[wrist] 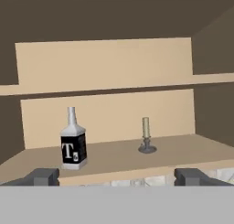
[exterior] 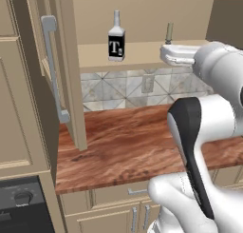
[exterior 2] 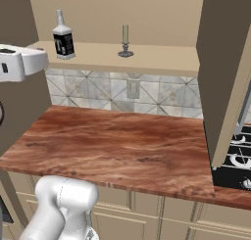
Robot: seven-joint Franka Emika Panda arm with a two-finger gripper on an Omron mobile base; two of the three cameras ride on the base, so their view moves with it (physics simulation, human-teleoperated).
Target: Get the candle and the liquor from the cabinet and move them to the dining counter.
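The cabinet (exterior: 142,56) stands open, with both doors swung out. On its tan shelf the liquor (wrist: 73,147) stands upright at the left: a white square bottle with a black label bearing a white T. The candle (wrist: 146,136), a thin pale taper in a small dark holder, stands upright to its right. My gripper (wrist: 119,176) is open, level with the shelf's front edge and short of both things. Its fingertips (wrist: 43,176) are wide apart with nothing between them. In the left base view my white hand hides the base of the candle (exterior: 169,31). The dining counter is out of view.
Below the shelf runs a reddish wood countertop (exterior: 128,137) backed by a tiled backsplash (exterior 2: 147,94) with an outlet. The left cabinet door (exterior: 52,61) and the right door (exterior 2: 225,72) jut out over it. A black stove (exterior 2: 240,160) lies at the right.
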